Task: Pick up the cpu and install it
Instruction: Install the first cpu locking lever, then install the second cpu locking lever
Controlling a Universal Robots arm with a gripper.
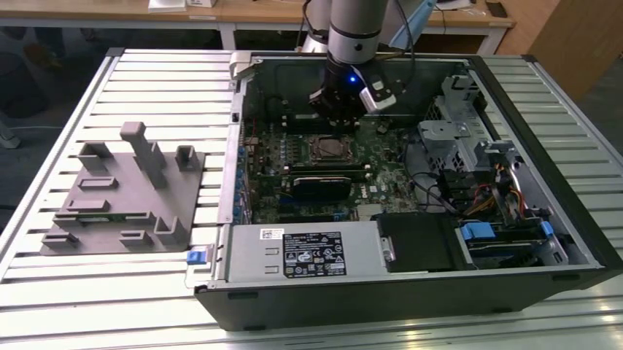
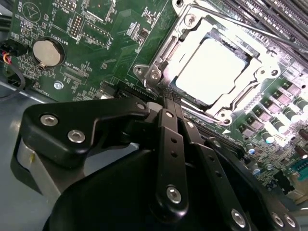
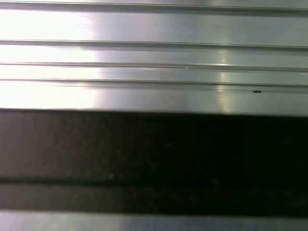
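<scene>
One chip matters here, and the cpu already lies flat in the motherboard socket, its silvery-white top showing inside the metal frame in the second wrist view; the picking up and setting down look done, and the work stands at the last part of installing. Nearest the second wrist camera are the black linkages of the gripper, whose fingers are drawn together with no gap to be seen between them and nothing held; their tips hang just beside the socket's near edge, and whether they touch the frame I cannot tell. What the install still calls for, by my judgement, is that the chip sit square and fully down in its seat, so any contact at the frame would need to be light and straight. A round coin battery sits well apart on the green board. In the exterior view the arm reaches straight down into the open computer case, the gripper poised over the socket towards the case's far wall. Beyond the case's edge, towards the exterior view's left side of the slatted counter, stands the grey tray.
</scene>
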